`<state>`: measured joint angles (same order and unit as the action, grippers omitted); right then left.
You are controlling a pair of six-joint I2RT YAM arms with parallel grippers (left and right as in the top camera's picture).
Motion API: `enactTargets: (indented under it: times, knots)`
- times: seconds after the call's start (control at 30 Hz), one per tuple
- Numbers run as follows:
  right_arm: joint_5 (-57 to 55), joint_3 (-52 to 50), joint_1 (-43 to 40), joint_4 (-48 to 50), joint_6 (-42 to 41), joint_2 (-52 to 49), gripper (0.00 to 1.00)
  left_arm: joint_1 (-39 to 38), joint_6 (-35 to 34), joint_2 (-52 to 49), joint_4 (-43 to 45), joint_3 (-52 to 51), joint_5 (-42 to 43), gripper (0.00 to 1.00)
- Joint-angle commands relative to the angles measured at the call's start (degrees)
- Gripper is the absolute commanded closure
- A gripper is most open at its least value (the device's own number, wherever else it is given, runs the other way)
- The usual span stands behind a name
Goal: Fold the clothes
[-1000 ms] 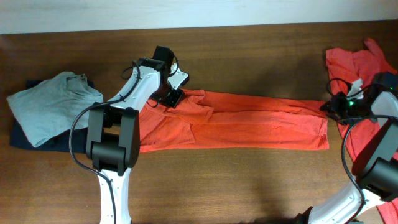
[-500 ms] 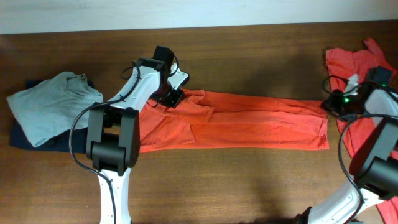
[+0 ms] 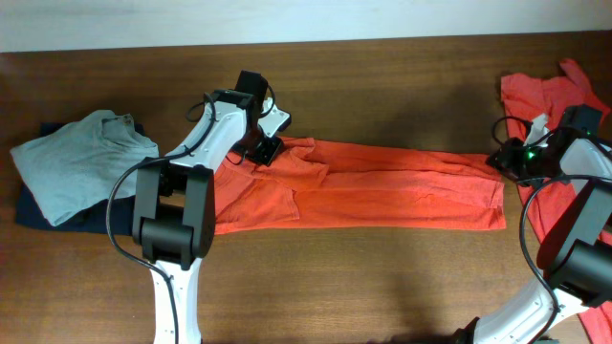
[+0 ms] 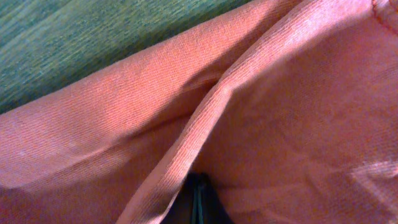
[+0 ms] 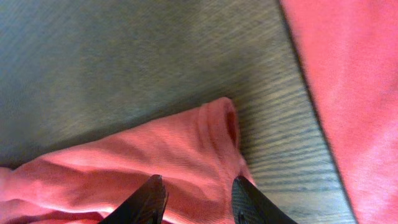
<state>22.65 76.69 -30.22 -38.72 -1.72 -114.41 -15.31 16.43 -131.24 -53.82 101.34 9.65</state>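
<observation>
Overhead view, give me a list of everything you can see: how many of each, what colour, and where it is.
long shirt: one, orange-red, spread flat lengthwise across the middle of the table
crumpled garment: one, orange-red, far right edge, partly under the right arm
grey garment: one, light grey, left end, lying on the dark garment
dark garment: one, navy, left end, mostly covered
table: one, dark brown wood, under everything
left gripper: one, black, shut on the long shirt's upper left edge
right gripper: one, black, open over the long shirt's right corner
</observation>
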Motion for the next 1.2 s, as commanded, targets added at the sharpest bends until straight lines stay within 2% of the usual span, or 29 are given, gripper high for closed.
enactTargets:
  times: [0.0, 0.33, 0.4, 0.5, 0.6, 0.77, 0.87, 0.93, 1.03, 1.07, 1.1, 1.17]
  knots:
    - [-4.11, -0.39, 0.04, 0.2, -0.63, -0.52, 0.59, 0.09, -0.76, -3.85, 0.17, -2.99, -3.26, 0.99]
    - [-4.11, -3.26, 0.31, 3.65, -1.55, -0.52, 0.59, 0.09, -0.76, -3.85, 0.2, -2.99, -3.23, 0.99]
    - [-3.96, -3.98, 0.31, 4.33, -3.15, -0.52, 0.68, 0.09, -0.74, -3.85, 0.22, -2.99, -3.23, 0.99]
    - [1.95, -3.98, 0.22, 5.46, -3.23, -0.5, 0.86, 0.09, -0.74, -3.85, 0.22, -2.99, -3.26, 1.0]
    - [3.91, -3.19, -0.48, 6.38, -3.3, -0.5, 0.96, 0.09, -0.74, -3.85, 0.22, -2.99, -3.26, 0.99]
    - [3.78, -1.4, -4.48, 9.42, -8.46, -0.48, 0.96, 0.09, -0.74, -3.85, 0.26, -2.99, -3.26, 0.99]
    - [8.07, -1.4, -7.48, 11.91, -9.51, -0.48, 0.95, 0.09, -0.74, -3.85, 0.48, -2.99, -3.26, 0.99]
    - [10.71, -1.4, -8.13, 12.44, -9.51, -0.48, 0.89, 0.09, -0.74, -3.85, 0.92, -2.99, -3.26, 1.0]
    - [11.67, -1.4, -8.0, 12.02, -9.31, -0.48, 0.6, 0.09, -0.74, -3.85, 1.36, -2.99, -3.23, 1.0]
    - [11.67, -1.4, -8.02, 11.67, -9.31, -0.48, 0.54, 0.09, -0.74, -3.85, 1.33, -2.99, -3.26, 0.99]
    - [11.67, -1.4, -8.13, 11.13, -9.31, -0.48, 0.48, 0.09, -0.74, -3.85, 1.33, -2.99, -3.26, 1.0]
    - [11.67, -1.38, -8.2, 9.64, -9.31, -0.48, 0.44, 0.09, -0.74, -3.85, 1.33, -2.99, -3.28, 0.98]
